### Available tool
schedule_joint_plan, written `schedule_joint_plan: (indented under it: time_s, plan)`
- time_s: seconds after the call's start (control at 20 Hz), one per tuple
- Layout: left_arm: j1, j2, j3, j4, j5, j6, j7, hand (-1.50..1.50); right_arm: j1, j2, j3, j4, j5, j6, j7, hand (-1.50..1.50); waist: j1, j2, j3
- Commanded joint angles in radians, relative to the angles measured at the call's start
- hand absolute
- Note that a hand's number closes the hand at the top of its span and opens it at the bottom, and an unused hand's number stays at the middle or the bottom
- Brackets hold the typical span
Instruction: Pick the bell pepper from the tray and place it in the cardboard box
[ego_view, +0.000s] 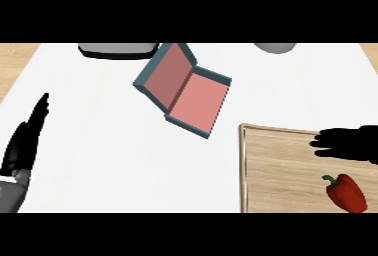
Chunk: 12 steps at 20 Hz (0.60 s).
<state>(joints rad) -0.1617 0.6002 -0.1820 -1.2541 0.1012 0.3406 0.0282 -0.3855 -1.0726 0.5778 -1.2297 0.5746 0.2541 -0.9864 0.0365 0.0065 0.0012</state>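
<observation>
A red bell pepper (347, 194) with a green stem lies on the wooden tray (277, 170) at the lower right. My right hand (348, 143) hovers over the tray just beyond the pepper, fingers relaxed and pointing left, not touching it. The open box (186, 90), teal outside and pink inside, sits at the centre back of the white counter, left of the tray. My left hand (26, 136) rests open at the left edge, fingers straight and pointing up.
A grey and black appliance (118, 50) stands at the back left. A grey rounded object (275, 47) shows at the back edge, right of the box. Wooden surface borders the white counter on both sides.
</observation>
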Motion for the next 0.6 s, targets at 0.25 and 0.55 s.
schedule_joint_plan:
  time_s: [0.25, 0.55]
  plan:
    - [0.052, 0.003, 0.041, -0.078, -0.026, -0.019, 0.038, 0.00, -0.069, 0.118, 0.045, 0.144, 0.154, -0.009, -0.134, -1.50, -0.016, -0.004, 0.000]
    - [-0.024, -0.044, 0.060, -0.018, -0.073, -0.003, 0.076, 0.00, -0.112, 0.146, 0.028, 0.176, 0.184, 0.016, -0.135, -1.50, -0.027, -0.003, -0.001]
